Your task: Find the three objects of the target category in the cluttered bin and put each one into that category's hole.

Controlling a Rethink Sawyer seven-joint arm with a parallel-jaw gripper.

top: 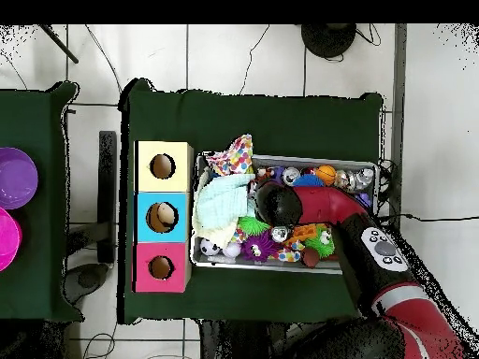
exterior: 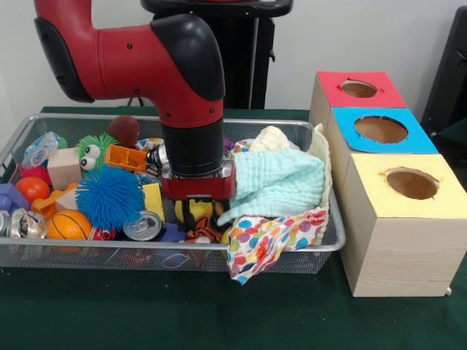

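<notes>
The wire mesh bin (exterior: pixel 146 246) holds a heap of toys, cans and cloths; it also shows in the overhead view (top: pixel 290 269). My gripper (exterior: pixel 195 210) is down inside the bin's middle, sunk among the clutter beside a mint green cloth (exterior: pixel 281 182); its tip is hidden. From above, the arm's end (top: pixel 276 204) covers that spot. The red-surround hole (exterior: pixel 358 88) is on the farthest wooden box, to the right of the bin, and shows in the overhead view (top: pixel 161 267).
A blue-surround hole (exterior: pixel 381 130) and a yellow-surround hole (exterior: pixel 411 183) sit in the same row of boxes. A polka-dot cloth (exterior: pixel 266 240) hangs over the bin's front rim. A blue spiky ball (exterior: pixel 109 195), a can (exterior: pixel 143 226) and a small basketball (exterior: pixel 68 226) lie at the left.
</notes>
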